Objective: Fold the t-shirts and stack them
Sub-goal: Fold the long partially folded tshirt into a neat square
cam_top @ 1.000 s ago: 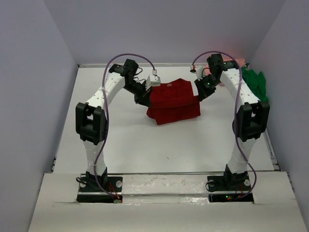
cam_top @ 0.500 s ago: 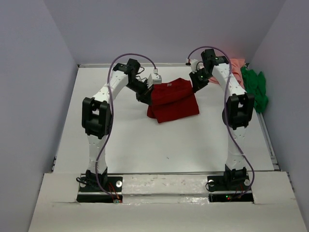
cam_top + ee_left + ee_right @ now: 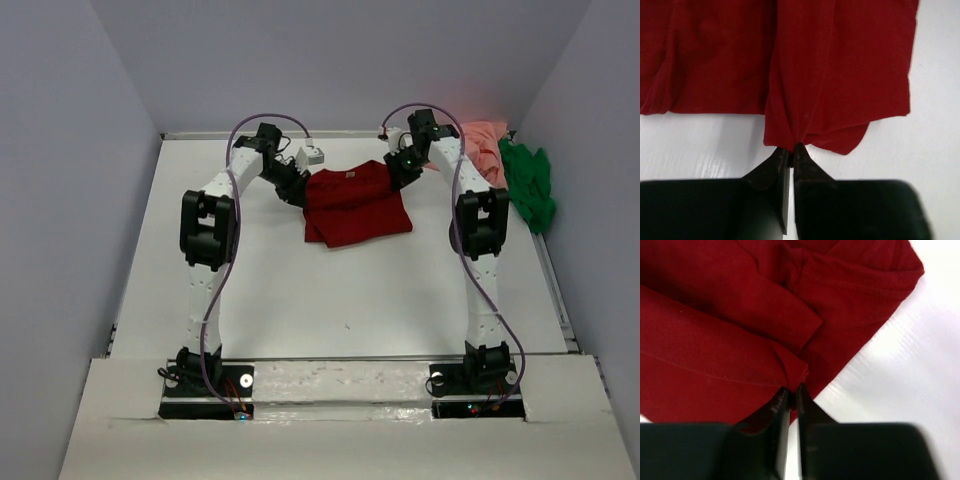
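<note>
The dark red t-shirt [image 3: 352,205] lies folded on the far middle of the table. My left gripper [image 3: 298,192] is shut on its left edge; in the left wrist view [image 3: 791,148] the cloth [image 3: 840,75] bunches between the jaws. My right gripper [image 3: 393,180] is shut on its far right corner; in the right wrist view [image 3: 791,389] a fold of the shirt [image 3: 715,350] is pinched. The salmon pink t-shirt [image 3: 485,140] and the bright green t-shirt [image 3: 528,182] lie crumpled at the far right.
The white table [image 3: 330,290] is walled by grey panels on the left, back and right. Both arms reach far over the table, elbows raised, with purple cables looping above them.
Both grippers moved away from the camera toward the back of the table, carrying the red shirt's lifted edge with them. The shirt now lies flatter and further back.
</note>
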`<state>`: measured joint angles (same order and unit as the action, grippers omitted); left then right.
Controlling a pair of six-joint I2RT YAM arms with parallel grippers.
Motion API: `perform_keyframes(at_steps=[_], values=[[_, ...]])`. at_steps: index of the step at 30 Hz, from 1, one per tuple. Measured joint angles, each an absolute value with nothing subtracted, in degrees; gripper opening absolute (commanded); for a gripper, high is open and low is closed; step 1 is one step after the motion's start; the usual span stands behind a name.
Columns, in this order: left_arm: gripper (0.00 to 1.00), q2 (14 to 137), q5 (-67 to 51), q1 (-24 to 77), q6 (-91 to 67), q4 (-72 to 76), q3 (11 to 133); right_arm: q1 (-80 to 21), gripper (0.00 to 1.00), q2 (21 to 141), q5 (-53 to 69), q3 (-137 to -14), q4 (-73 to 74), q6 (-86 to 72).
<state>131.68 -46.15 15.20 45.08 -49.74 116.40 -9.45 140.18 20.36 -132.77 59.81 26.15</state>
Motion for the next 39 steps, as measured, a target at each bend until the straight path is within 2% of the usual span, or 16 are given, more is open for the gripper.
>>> perform_keyframes(at_steps=[3,5,10,13,22,26,27,28,29,30,31,32,33,34,35,39], values=[[0.44,132.6,-43.2,14.9,41.4,-45.2,116.2,-9.5,0.99,141.1,20.1,-132.9,57.0,26.5],[0.66,132.4,-40.8,14.9,37.9,-40.2,114.7,-9.2,1.00,141.2,20.1,-132.9,54.1,26.1],[0.93,127.2,-33.7,14.4,27.4,-23.8,103.5,-9.0,1.00,141.2,20.0,-133.8,49.5,25.6],[0.99,123.4,-29.1,14.1,23.8,-18.9,100.8,-9.0,1.00,140.8,19.5,-134.0,47.4,25.0],[0.99,106.9,-11.6,13.0,22.2,-11.2,96.1,-9.0,1.00,126.2,16.6,-119.4,43.1,24.4],[0.99,100.1,-7.5,11.5,23.4,-11.0,89.6,-9.1,1.00,121.6,18.3,-119.3,43.3,24.4],[0.99,98.0,-6.8,10.6,23.6,-10.5,85.3,-9.1,0.89,121.5,19.0,-120.1,43.9,24.4],[0.99,97.4,-6.7,10.2,23.7,-10.9,84.0,-9.2,0.89,121.5,19.9,-121.3,44.6,24.4],[0.99,96.6,-6.4,9.6,23.8,-11.5,82.2,-9.5,0.81,121.7,20.5,-122.2,45.3,24.4],[0.99,95.7,-6.3,9.0,23.9,-11.2,79.7,-9.8,0.66,122.1,20.9,-123.6,46.8,24.7],[0.99,94.9,-6.1,8.3,24.1,-11.8,77.5,-10.4,0.40,122.7,21.3,-125.1,47.9,24.9],[0.99,94.0,-5.9,7.7,24.2,-12.8,75.7,-11.1,0.30,123.5,21.7,-126.4,48.9,25.2],[0.99,93.2,-5.7,7.1,24.3,-13.6,74.1,-11.9,0.13,124.6,21.9,-127.8,49.8,25.4],[0.99,92.4,-5.6,6.5,24.3,-14.1,73.1,-12.7,0.04,125.5,22.2,-128.6,50.3,25.6],[0.99,91.7,-5.5,6.1,24.4,-14.6,72.4,-13.4,0.00,126.6,22.4,-129.4,51.0,25.6],[0.99,86.2,-5.7,5.5,24.3,-14.5,68.9,-16.2,0.00,132.7,23.4,-132.0,53.7,25.5]])
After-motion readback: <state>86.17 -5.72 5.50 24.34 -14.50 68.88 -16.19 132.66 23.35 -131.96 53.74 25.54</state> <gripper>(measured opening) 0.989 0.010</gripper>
